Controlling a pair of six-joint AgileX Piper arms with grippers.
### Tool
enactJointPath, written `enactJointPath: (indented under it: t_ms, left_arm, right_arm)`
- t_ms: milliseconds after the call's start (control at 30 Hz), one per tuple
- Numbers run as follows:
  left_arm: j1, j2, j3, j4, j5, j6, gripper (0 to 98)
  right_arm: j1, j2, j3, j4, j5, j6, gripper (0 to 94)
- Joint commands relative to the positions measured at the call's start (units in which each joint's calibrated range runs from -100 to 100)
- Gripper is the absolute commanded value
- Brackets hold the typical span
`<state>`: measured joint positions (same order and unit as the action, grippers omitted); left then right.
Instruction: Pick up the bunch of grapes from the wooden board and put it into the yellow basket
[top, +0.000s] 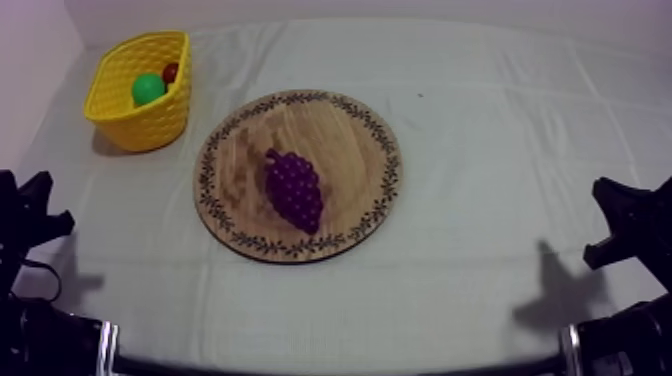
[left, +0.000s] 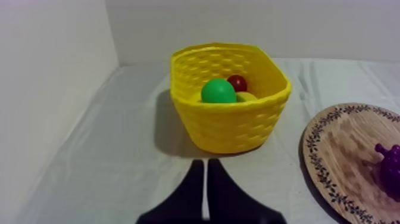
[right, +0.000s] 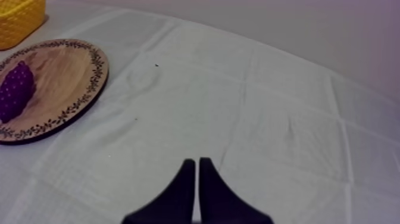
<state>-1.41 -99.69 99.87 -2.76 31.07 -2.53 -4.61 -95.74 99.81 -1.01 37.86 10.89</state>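
Lying on board: grapes, purple, near its middle, nothing holding them.
Grapes from left gripper: ahead and off to its right side, well apart.
Grapes from right gripper: ahead and far to its left side, well apart.
Left gripper: fingers pressed together into a narrow wedge, nothing between them, well above the cloth.
Right gripper: fingers also closed together, gripping nothing, above bare cloth.
Basket: yellow, straight ahead of left gripper and near it; for right gripper it stands beyond the board. Just beside the board, not touching.
Inside basket: green fruit; small red fruit on its far side from left gripper.
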Motion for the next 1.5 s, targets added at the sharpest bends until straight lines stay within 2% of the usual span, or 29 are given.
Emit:
enactJointPath:
  t_ms: [0, 267, 400, 600, 700, 800, 900, 1033, 1267, 1467]
  left_arm:
    - [-1.81, -0.13, 0.13, 0.83, 1.34, 2.94, 0.0]
    - [-1.62, -0.13, 0.13, 0.73, 1.68, 3.23, 0.0]
    - [0.07, -0.13, 0.00, 0.26, 1.89, 3.38, 0.0]
    - [2.48, -0.06, -0.97, -1.53, 3.13, 4.57, 0.0]
    - [4.41, 0.74, -3.56, -4.05, 5.26, 6.97, 0.0]
    - [6.55, 4.03, -8.66, -5.92, 6.85, 9.21, 0.0]
    - [8.75, 9.42, -16.23, -6.87, 9.36, 10.68, 0.0]
    - [12.50, 17.68, -28.53, -8.08, 14.84, 12.66, 0.0]
    - [20.28, 30.64, -46.99, -11.37, 23.62, 15.98, 0.0]
    - [24.90, 40.12, -59.20, -12.74, 29.16, 17.58, 0.0]
  right_arm:
    - [0.02, -0.01, -0.03, 0.01, -0.04, 0.03, 0.4]
    - [0.02, -0.01, -0.03, 0.01, -0.04, 0.03, 0.4]
    - [0.02, -0.01, -0.03, 0.01, -0.04, 0.03, 0.4]
    - [0.02, -0.01, -0.03, 0.01, -0.04, 0.03, 0.4]
    - [0.02, -0.01, -0.03, 0.01, -0.04, 0.03, 0.4]
    - [0.02, -0.01, -0.03, 0.01, -0.04, 0.04, 0.4]
    - [0.02, -0.01, -0.03, 0.01, -0.04, 0.03, 0.4]
    - [0.02, -0.01, -0.03, 0.01, -0.04, 0.03, 0.4]
    - [0.02, -0.01, -0.03, 0.01, -0.04, 0.03, 0.4]
    - [0.02, -0.01, -0.03, 0.01, -0.04, 0.03, 0.4]
